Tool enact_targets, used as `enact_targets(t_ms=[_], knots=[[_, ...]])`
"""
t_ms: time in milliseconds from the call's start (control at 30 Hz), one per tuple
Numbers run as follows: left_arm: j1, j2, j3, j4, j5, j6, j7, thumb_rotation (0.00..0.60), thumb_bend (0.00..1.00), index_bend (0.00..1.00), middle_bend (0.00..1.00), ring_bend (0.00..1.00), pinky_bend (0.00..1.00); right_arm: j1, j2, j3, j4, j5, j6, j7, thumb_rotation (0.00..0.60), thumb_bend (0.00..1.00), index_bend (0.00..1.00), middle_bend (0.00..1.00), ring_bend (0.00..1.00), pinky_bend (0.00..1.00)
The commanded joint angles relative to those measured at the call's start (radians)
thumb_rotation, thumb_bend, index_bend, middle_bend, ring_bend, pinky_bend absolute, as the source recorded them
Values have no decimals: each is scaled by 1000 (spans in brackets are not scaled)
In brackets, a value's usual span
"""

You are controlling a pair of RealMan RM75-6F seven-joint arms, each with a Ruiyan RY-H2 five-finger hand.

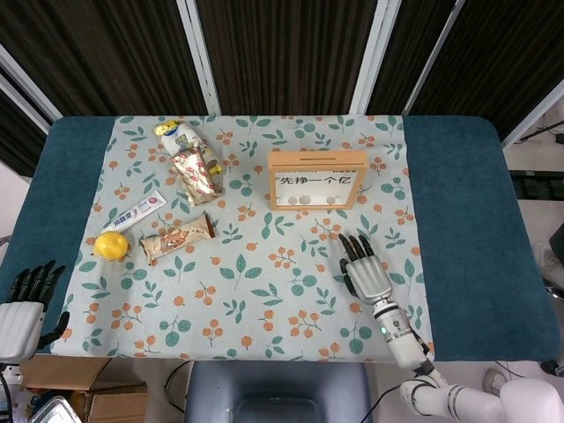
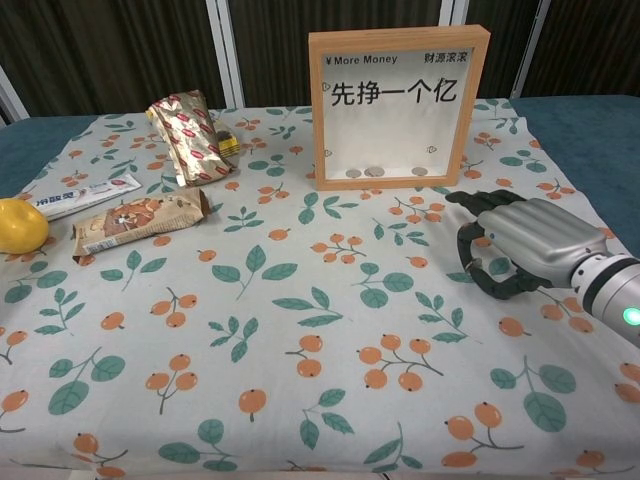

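My right hand (image 1: 364, 269) lies palm down on the floral cloth (image 1: 264, 291), in front of and slightly right of a wooden money-box frame (image 1: 317, 179). In the chest view the right hand (image 2: 520, 245) has its fingers arched onto the cloth and its thumb curled under, and it holds nothing. The frame (image 2: 398, 107) stands upright with coins at its bottom. My left hand (image 1: 25, 304) hangs off the table's front left corner with its fingers spread and empty. The lemon (image 1: 111, 245) is the thing nearest to it.
On the left of the cloth lie a lemon (image 2: 20, 224), a toothpaste box (image 1: 134, 211), a wrapped snack bar (image 1: 177, 237) and foil snack bags (image 1: 194, 172). The blue table (image 1: 467, 220) shows beyond the cloth on both sides. A cardboard box (image 1: 79, 383) sits below the front edge.
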Motion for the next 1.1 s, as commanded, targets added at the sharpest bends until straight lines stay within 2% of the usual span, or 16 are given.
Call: enact_targets(t_ms=[33,600,1100], knots=[[0,-1,0,1,0,0,0,600,400,0,0,0,0,-1,-4,-3,9,-8,8,3,600,631,610,0,0,0],[2,-1,1,1,0,2,-1,600,399,0,0,0,0,-5,-8,-5,22,-30,27,21,600,631,574,3,0,0],[3,-4,2,8,-2,-2,-8,600,400,0,0,0,0,-7,-15,1,33,-36,38,24,600,631,650,10,0,0]])
